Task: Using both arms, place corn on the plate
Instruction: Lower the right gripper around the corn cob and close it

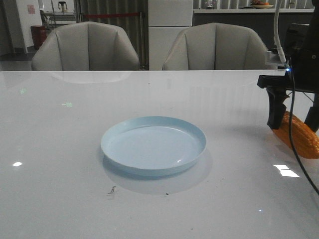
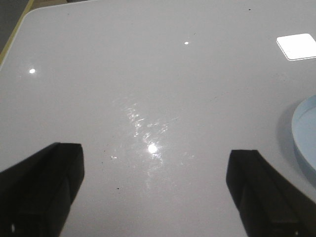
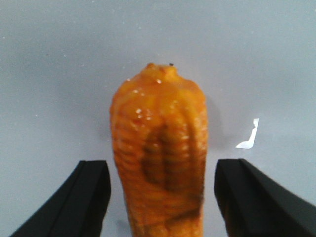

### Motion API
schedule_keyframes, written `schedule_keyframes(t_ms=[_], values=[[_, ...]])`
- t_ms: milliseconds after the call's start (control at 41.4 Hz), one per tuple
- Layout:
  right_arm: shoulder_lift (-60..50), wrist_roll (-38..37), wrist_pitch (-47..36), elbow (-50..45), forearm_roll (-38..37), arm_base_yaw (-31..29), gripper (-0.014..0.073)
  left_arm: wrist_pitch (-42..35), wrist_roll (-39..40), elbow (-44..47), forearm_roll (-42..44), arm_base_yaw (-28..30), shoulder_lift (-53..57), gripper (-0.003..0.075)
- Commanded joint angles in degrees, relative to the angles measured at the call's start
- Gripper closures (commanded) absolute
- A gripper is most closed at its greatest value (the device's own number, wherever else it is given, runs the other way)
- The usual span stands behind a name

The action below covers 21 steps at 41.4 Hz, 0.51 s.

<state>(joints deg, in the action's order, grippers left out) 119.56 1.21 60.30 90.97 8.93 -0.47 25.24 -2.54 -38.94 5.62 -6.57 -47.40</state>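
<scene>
Lying on the table at about three o'clock from the plate, well apart from it and close to the table's right edge, the corn sits between the spread fingers of the right gripper; the jaws stand wide on either side of the cob, apparently touching neither flank — nothing is held yet. Glossy and rounded, the cob could likely squirt out or roll if the jaws close off-centre or on the taper; a roll toward three o'clock might carry it off the table; a grip on the bumpy rows may let it twist on the way to the plate. The left gripper hovers over bare table with its fingers wide, the plate's rim at its side; should both arms converge over the plate, they might collide — timing matters.
</scene>
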Motion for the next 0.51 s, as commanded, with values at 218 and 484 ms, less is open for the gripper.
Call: schedule_keyframes(t_ms=[218, 484], values=[[-0.8, 2.5, 0.9, 1.9, 0.4, -0.1, 0.0101, -4.7, -0.1, -1.6, -0.4, 0.1, 0.6, 0.0088], [-1.1, 3.2, 1.9, 2.9, 1.2, -0.1, 0.0526, -5.2, -0.1, -1.6, -0.2, 0.1, 0.6, 0.0088]])
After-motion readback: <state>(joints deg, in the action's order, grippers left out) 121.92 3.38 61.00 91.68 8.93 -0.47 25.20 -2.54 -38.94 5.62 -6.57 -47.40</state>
